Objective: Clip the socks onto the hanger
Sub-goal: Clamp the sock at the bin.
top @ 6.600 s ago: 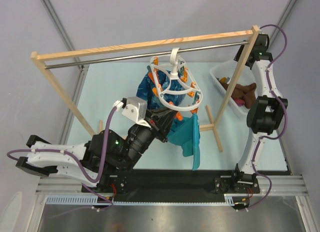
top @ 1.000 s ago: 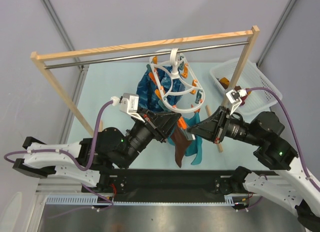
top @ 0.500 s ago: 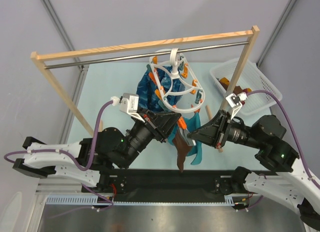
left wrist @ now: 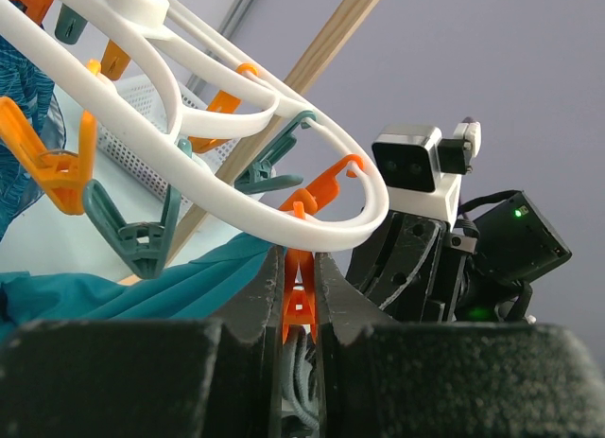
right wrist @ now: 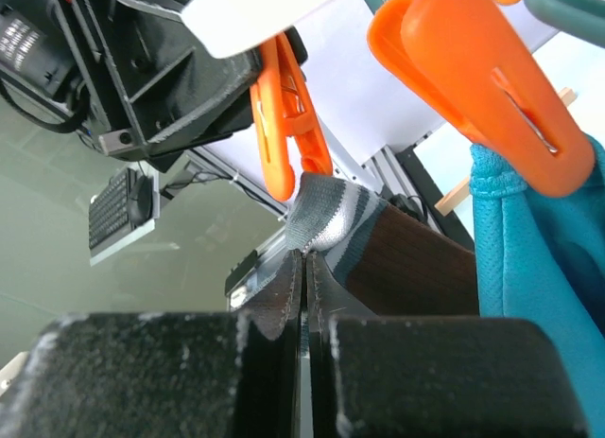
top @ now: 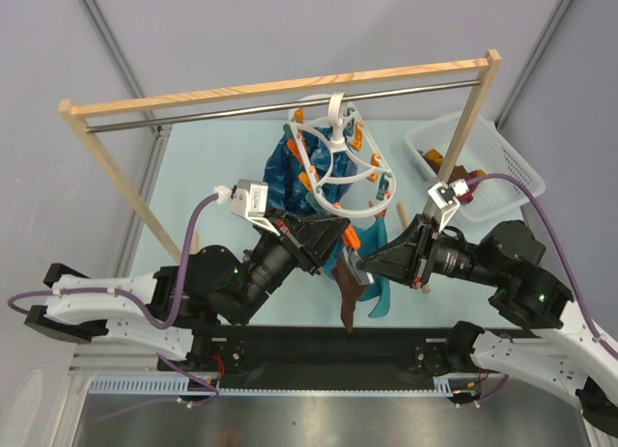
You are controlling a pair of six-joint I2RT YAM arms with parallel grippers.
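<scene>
Under the near rim of the white hanger (top: 337,163), left gripper (left wrist: 299,275) is squeezing an orange clip (left wrist: 299,310) between narrow jaws; right gripper (right wrist: 303,268) is pinching tight the grey-striped cuff of the dark brown sock (right wrist: 402,254), just beside that clip's lower end; sock is dangling against teal cloth (top: 384,291), hanger is hanging off the metal bar (top: 193,120)

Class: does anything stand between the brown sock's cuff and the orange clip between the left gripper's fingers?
Nothing visible does. In the right wrist view the brown sock's cuff sits right under that orange clip. The teal cloth hangs off to one side, on another clip.
</scene>
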